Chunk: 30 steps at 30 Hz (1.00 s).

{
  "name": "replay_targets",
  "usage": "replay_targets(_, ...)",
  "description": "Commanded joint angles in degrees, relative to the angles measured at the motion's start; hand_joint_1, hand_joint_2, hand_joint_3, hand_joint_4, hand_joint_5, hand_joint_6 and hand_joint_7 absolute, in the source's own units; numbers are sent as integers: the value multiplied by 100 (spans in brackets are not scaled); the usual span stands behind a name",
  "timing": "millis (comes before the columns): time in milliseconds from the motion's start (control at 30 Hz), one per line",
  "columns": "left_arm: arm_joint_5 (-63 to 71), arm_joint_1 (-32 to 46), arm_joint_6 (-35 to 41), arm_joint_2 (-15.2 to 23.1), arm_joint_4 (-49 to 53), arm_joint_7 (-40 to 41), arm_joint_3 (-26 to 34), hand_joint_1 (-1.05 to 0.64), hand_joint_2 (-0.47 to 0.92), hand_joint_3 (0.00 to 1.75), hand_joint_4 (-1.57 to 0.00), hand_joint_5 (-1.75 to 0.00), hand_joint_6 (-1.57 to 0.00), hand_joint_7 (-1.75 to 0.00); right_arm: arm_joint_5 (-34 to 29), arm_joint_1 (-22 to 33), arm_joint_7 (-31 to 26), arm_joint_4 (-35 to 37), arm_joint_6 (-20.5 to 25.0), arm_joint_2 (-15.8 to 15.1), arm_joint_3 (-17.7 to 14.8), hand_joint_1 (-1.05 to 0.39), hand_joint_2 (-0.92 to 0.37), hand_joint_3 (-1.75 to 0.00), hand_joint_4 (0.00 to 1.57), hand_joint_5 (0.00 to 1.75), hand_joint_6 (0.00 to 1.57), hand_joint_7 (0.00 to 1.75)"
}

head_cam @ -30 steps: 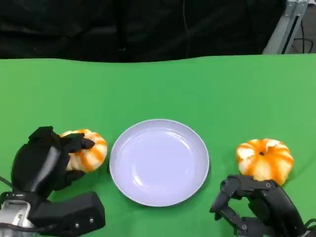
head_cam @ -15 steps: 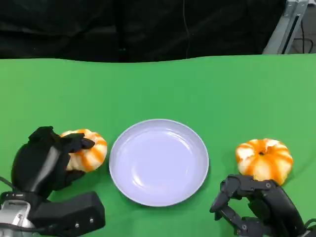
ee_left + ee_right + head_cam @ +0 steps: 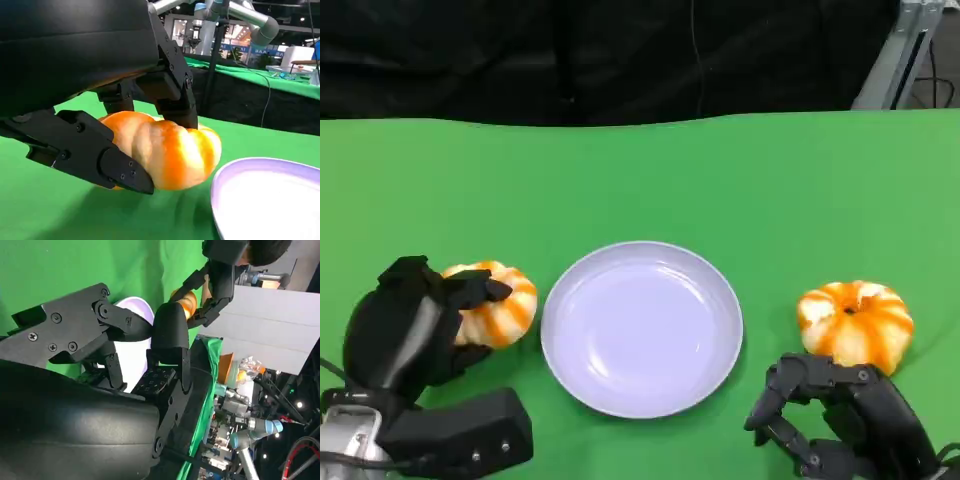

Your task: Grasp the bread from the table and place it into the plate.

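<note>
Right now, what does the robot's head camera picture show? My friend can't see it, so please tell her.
The robot's left hand grips an orange-and-white pumpkin-shaped bread on a green table, just beside an empty white plate. A second bread sits on the plate's other side, with the right hand just in front of it, holding nothing.

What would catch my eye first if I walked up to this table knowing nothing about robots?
Probably the two orange-and-white pumpkin-shaped breads on the bright green table: the left bread sits in the grip of the black left hand, and the right bread lies free just beyond the right hand, which holds nothing. Between them sits an empty pale lilac plate, close beside the gripped bread.
</note>
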Motion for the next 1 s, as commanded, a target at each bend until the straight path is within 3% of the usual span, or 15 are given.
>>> replay_targets(33, 51, 85, 33, 138, -73, -57, 51, -4, 92, 2, -61, -145, -101, -55, 45, -18, -23, 3, -38, -49, -58, -11, -68, -75, 76, 150, 86, 107)
replay_targets(1000, 51, 85, 33, 137, -73, -57, 51, -4, 92, 2, -61, -145, -101, -55, 45, -18, -23, 3, -38, -49, -58, -11, -68, -75, 76, 150, 86, 107)
